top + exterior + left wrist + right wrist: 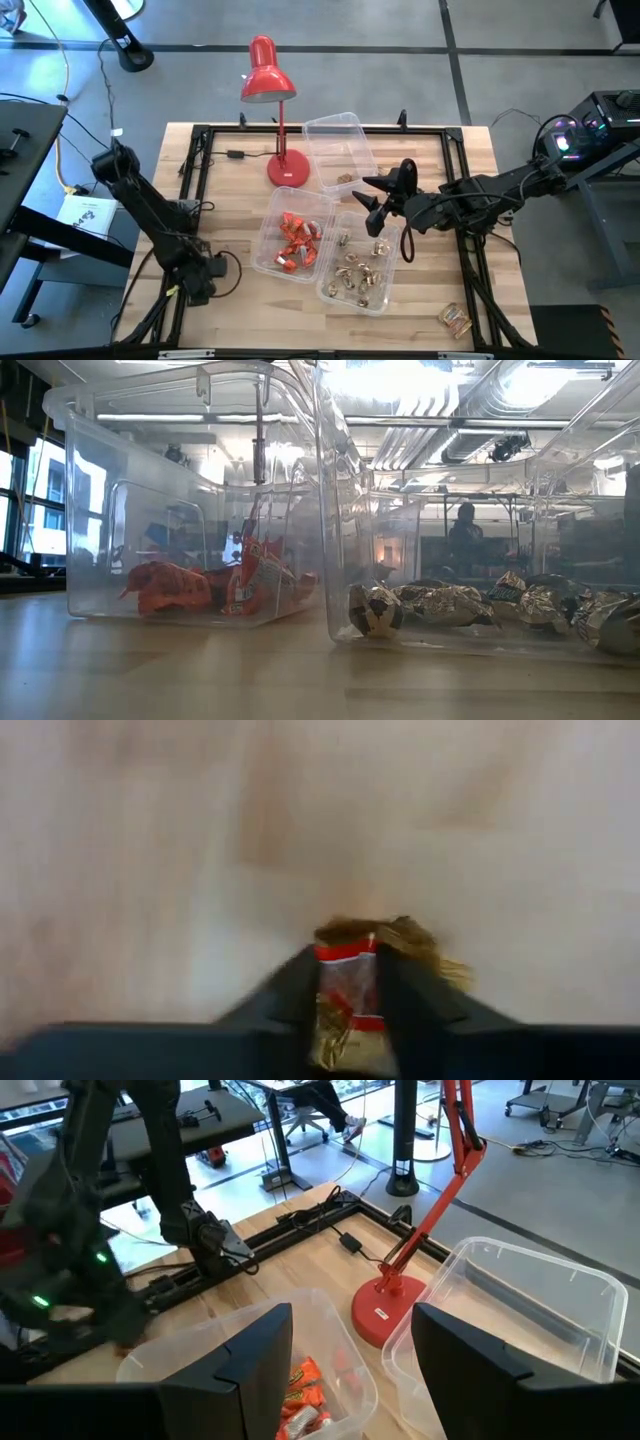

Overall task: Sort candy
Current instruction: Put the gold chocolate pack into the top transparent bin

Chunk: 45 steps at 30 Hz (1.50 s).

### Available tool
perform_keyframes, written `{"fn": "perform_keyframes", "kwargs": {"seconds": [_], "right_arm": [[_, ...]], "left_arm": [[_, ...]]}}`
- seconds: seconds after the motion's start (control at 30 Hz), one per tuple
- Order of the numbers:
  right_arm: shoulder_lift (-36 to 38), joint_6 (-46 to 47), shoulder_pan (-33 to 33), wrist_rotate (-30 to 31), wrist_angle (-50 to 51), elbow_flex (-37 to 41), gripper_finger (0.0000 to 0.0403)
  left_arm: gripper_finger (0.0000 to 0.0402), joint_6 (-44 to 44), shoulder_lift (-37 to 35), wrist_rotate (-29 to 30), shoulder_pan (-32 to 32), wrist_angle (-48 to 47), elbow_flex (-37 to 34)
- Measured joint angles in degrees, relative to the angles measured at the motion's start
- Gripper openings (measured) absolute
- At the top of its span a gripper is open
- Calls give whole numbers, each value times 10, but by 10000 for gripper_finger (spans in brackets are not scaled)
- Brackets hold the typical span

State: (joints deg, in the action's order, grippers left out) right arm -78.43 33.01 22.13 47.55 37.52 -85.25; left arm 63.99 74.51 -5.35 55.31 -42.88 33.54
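Clear tubs nearly sorted, with a stray left at the front-right corner.
Left gripper (350, 1010) pinches a gold-and-red candy (350, 982) low at the table's (250, 320) front-left edge; red-orange sweets (298, 240) fill one tub (268, 232), gold ones (358, 272) its neighbour (385, 295); right gripper (377, 205) hangs spread above them; one wrapped piece (455, 320) lies front-right.

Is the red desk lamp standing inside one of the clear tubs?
No, the red desk lamp stands on the bare table, beside the tubs.
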Motion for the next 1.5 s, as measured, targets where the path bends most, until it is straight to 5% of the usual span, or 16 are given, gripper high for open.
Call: {"fn": "perform_keyframes", "kwargs": {"seconds": [0.1, 0.23, 0.33, 0.5, 0.6, 0.8, 0.97, 1.03, 1.23, 1.5], "right_arm": [[0, 0, 0, 0, 0, 0, 200], [0, 6, 0, -1, 0, 0, 200], [0, 6, 0, -1, 0, 0, 200], [0, 6, -4, -2, -1, 0, 200], [0, 5, -4, 2, -18, 0, 200], [1, -102, 6, 12, -189, -15, 200], [2, -186, 15, 11, -239, -35, 200], [2, -191, 19, 19, -241, -40, 200], [2, -194, 34, 20, -241, -40, 200], [2, -200, 61, 136, -239, -40, 200]], "left_arm": [[16, -13, -33, 4, 0, -11, 43], [6, -26, -97, 63, 0, -67, 134], [3, -70, -146, 168, -6, -111, 212], [1, -224, -181, 422, -62, -121, 304], [1, -372, -174, 494, -135, -81, 310], [0, -639, -100, 457, -341, 91, 309], [0, -772, -6, 264, -499, 323, 309], [0, -802, 39, 229, -545, 406, 309], [7, -781, 172, 258, -642, 526, 317], [67, -673, 253, 237, -688, 433, 392]]}}
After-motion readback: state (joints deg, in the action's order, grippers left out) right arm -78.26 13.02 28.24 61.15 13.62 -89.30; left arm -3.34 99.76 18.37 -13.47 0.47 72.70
